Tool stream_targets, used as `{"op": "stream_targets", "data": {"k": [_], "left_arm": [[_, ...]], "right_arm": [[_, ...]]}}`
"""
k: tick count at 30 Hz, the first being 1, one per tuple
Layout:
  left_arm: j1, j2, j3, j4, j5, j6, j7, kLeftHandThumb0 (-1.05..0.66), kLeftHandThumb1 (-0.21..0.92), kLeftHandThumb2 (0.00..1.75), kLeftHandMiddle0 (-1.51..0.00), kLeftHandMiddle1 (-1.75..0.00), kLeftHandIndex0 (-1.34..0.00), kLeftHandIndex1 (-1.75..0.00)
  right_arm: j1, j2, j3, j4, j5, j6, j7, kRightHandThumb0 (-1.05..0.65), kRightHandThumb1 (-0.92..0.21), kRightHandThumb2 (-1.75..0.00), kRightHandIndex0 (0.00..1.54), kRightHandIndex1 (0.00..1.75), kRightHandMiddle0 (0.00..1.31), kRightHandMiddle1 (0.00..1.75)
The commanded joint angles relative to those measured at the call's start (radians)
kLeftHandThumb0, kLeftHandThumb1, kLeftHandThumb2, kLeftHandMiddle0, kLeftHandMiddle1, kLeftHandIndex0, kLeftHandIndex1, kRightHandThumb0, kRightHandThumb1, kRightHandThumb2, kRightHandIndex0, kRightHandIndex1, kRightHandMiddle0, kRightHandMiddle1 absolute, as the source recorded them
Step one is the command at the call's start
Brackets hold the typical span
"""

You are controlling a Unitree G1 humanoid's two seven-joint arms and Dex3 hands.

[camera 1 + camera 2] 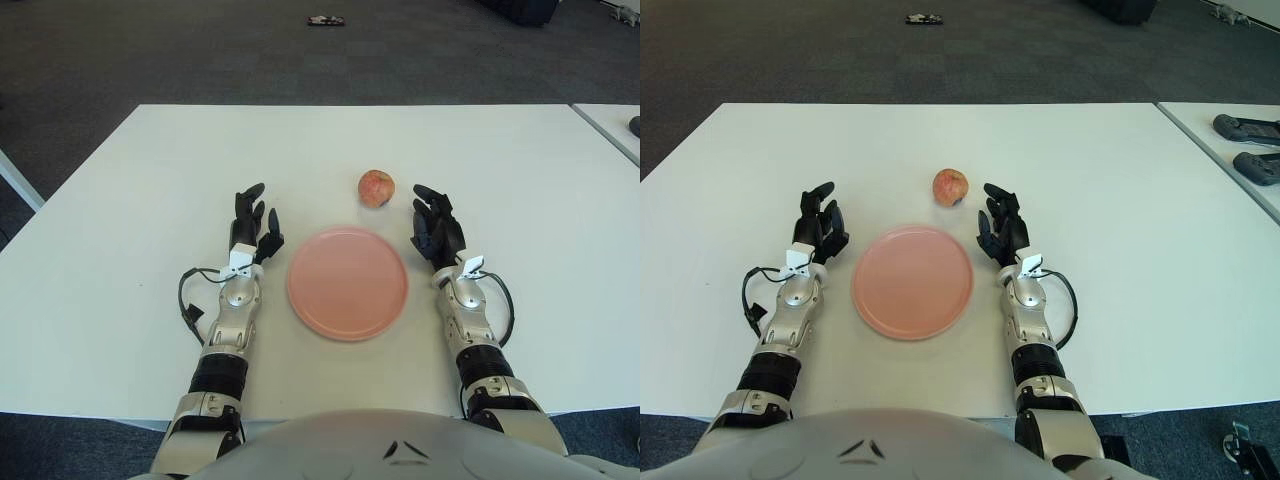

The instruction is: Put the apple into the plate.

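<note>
Left hand (252,222) shows on the near-left part of the white desk (120,250), just left of the plate, with its dark fingers (248,196) stretched forward and relaxed, grasping nothing. Its silver forearm runs back toward the robot's body, and a black cable (188,300) loops out from the wrist on its outer side.

Moving right, the pink plate (347,282) lies flat on the desk between the two hands, round and bare, apart from both of them.

Beyond the plate's far rim, slightly right of its centre, sits the apple (376,187). It is reddish with paler yellow patches, and it stands on the desk, near the plate's edge but not touching it. The fruit is nearly round, so no long axis can be made out, and whether its stem end faces up or sideways cannot be told.

Right hand (436,226) shows just right of the plate, its fingers (425,196) likewise extended and loose, holding nothing. The fingertips reach about level with the apple's near side, just to the right of the apple and apart from it. A black cable (503,305) curves along the outer side of this wrist too.

At the far right, a second white desk (1240,150) carries two dark controller-like devices (1246,128).
</note>
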Motion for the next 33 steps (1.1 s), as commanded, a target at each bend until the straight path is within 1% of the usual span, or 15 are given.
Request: {"op": "stream_targets", "data": {"k": [1, 8, 14, 33], "left_arm": [[-0.004, 0.000, 0.003, -0.005, -0.002, -0.001, 0.004, -0.76, 0.92, 0.82, -0.40, -0.01, 0.00, -0.83], [-0.007, -0.005, 0.005, -0.004, -0.003, 0.006, 0.006, -0.76, 0.92, 0.82, -0.41, -0.01, 0.00, -0.84], [-0.013, -0.005, 0.008, 0.002, -0.006, 0.003, 0.004, -0.76, 0.92, 0.81, -0.40, -0.01, 0.00, -0.83], [-0.026, -0.006, 0.010, 0.016, -0.005, -0.002, 0.005, -0.77, 0.92, 0.80, -0.41, -0.01, 0.00, -0.85]], "right_arm": [[0.007, -0.002, -0.005, -0.010, 0.009, -0.013, 0.002, -0.54, -0.87, -0.61, 0.28, 0.40, 0.00, 0.75], [0.005, -0.011, -0.005, -0.020, -0.010, -0.016, -0.019, -0.55, -0.88, -0.59, 0.29, 0.38, 0.00, 0.72], [-0.021, -0.032, -0.017, -0.016, -0.014, -0.030, -0.033, -0.55, -0.89, -0.58, 0.27, 0.36, 0.00, 0.72], [-0.049, -0.035, -0.020, 0.021, -0.014, -0.037, -0.038, -0.55, -0.89, -0.58, 0.28, 0.32, 0.00, 0.72]]}}
